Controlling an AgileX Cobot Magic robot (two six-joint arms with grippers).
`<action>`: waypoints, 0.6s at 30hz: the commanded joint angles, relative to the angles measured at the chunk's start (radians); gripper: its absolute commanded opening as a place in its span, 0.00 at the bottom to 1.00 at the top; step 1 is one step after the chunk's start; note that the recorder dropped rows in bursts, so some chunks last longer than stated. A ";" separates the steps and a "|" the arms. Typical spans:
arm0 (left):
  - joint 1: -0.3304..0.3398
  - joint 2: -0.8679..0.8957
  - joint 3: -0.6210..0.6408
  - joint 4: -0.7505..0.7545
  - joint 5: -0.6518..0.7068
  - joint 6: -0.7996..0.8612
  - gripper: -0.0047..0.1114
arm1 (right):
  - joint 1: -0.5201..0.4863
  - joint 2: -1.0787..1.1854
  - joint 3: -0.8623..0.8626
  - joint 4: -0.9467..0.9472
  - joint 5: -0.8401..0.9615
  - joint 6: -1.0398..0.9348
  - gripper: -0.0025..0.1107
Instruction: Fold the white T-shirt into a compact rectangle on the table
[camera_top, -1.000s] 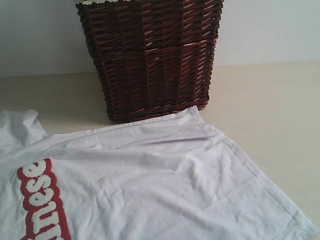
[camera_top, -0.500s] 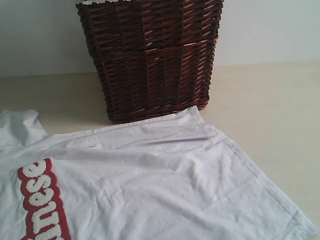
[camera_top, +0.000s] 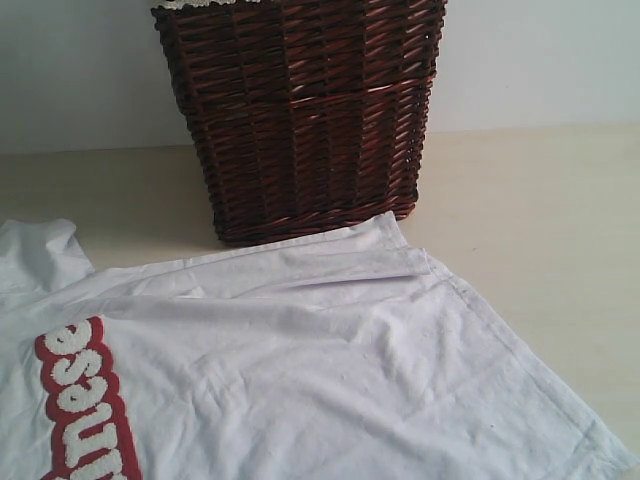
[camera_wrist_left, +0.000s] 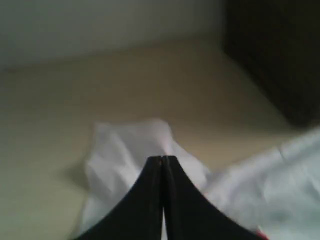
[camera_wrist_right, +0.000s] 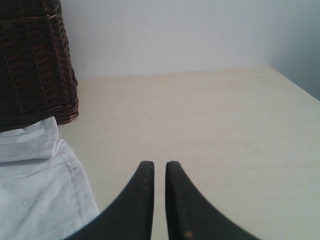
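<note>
White T-shirt (camera_top: 330, 370) lies spread and wrinkled on the table (camera_top: 540, 200), one corner just beside the dark wicker basket (camera_top: 300, 110). I read the left gripper (camera_wrist_left: 162, 159) as shut and empty, high above the table. The right gripper (camera_wrist_right: 159, 165) is slightly parted, empty, over bare table near the shirt's edge.

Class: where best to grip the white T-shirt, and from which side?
Probably the hem corner of the white cotton T-shirt beside the dark wicker basket, from the cream table on the right: that edge lies flat and free.
</note>
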 joint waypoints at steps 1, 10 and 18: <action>-0.155 -0.306 -0.025 -0.123 -0.251 -0.197 0.04 | -0.006 -0.007 0.005 -0.003 -0.006 -0.007 0.12; -0.325 -0.641 0.199 -0.119 -0.294 -0.256 0.04 | -0.006 -0.007 0.005 -0.003 -0.006 -0.007 0.12; -0.325 -0.681 0.302 0.126 -0.164 -0.546 0.04 | -0.006 -0.007 0.005 -0.003 -0.006 -0.007 0.12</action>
